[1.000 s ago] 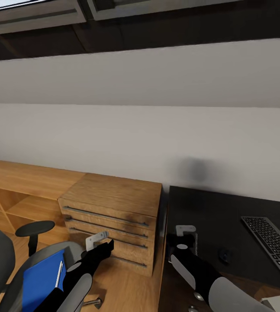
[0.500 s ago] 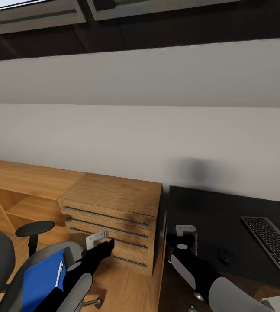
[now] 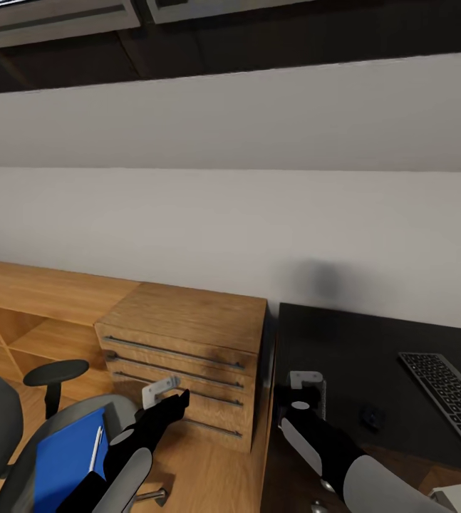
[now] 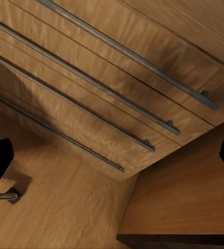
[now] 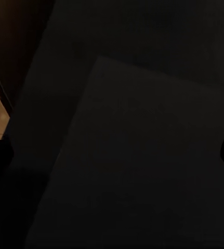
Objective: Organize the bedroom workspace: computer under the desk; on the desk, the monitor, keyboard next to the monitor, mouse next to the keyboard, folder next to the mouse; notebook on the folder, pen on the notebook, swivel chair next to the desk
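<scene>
Fetching the folder (image 3: 65, 463) looks like the step in hand: flat, bright blue, it lies on the chair (image 3: 2, 427) seat with a thin white pen (image 3: 97, 449) along its edge. Both the left end effector (image 3: 160, 390) and the right end effector (image 3: 307, 381) hang open and empty. The slim keyboard (image 3: 447, 402) rests near the glossy black bench's (image 3: 344, 356) right edge. Next, the left arm should swing down toward the seat.

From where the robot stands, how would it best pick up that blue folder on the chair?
Probably by the folder's near long edge, coming from above with the left gripper. It lies flat on the chair seat, so only its thin edges offer a grip.
</scene>
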